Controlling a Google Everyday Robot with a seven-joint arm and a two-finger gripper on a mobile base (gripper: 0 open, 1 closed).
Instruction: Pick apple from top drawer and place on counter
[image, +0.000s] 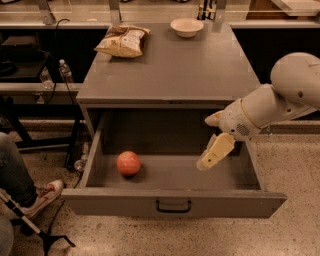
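Observation:
The apple (128, 163), small, round and red-orange, lies on the floor of the top drawer (172, 202), left of its middle. The drawer is pulled fully out from under the counter (172, 70). My gripper (210, 145) hangs inside the drawer on its right side, above the floor and well to the right of the apple. It is open and empty, with one cream finger (216, 151) pointing down and to the left. The arm comes in from the right edge.
A chip bag (122, 41) lies at the counter's back left and a white bowl (186, 27) at the back middle. A person's leg and shoe (42, 196) and a dark stand are on the floor to the left of the drawer.

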